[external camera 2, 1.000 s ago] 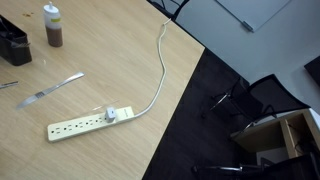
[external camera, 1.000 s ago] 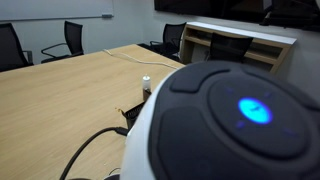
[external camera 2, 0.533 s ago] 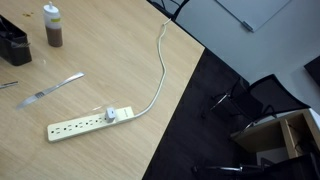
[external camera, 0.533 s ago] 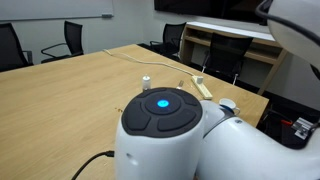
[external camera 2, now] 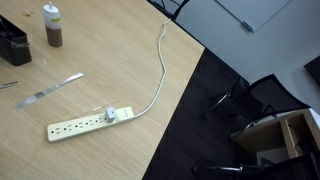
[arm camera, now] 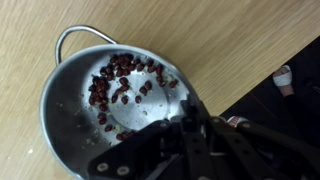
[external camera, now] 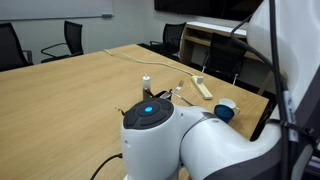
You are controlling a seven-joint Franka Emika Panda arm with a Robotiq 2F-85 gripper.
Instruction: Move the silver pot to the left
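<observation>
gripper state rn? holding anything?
Gripper: looks closed, fingers pinched on the rim of the silver pot in the wrist view. It does not show in the exterior views.

No legible txt, labels, brands or nos. — bottle (external camera 2: 52,25) & power strip (external camera 2: 88,121) too small/blurred

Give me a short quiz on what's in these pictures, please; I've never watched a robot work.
1. True or false: the silver pot in the wrist view is empty.
2. The power strip lies on: A) the floor B) the wooden table C) a chair.
3. Fill in: the bottle of brown stuff has a ___ cap.
Key: 1 false, it holds dark reddish pieces; 2 B; 3 white.
</observation>
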